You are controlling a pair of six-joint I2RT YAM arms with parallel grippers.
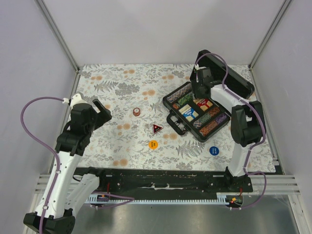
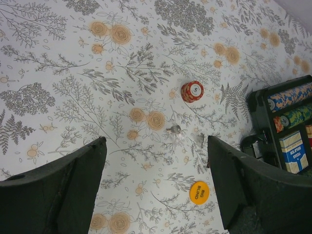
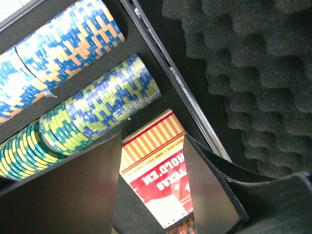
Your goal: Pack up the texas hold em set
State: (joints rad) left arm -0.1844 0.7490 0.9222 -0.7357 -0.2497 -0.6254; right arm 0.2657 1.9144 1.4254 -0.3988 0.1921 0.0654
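Right jaws hang released over the red card deck (image 3: pixel 156 180) in the case (image 1: pixel 175 124); left jaws gape empty, reddish chips (image 2: pixel 192 91) ahead. Lifting straight should spare neighbouring chip rows (image 3: pixel 97 97).

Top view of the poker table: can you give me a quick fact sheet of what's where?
Case: black rectangular hard case, lid open, chip rows inside
Loose on floral tablecloth: red chip stack, red triangle, yellow disc, blue disc
Left end effector: open, empty, above tablecloth
Right end effector: inside case, straddling red striped card deck; grip unclear
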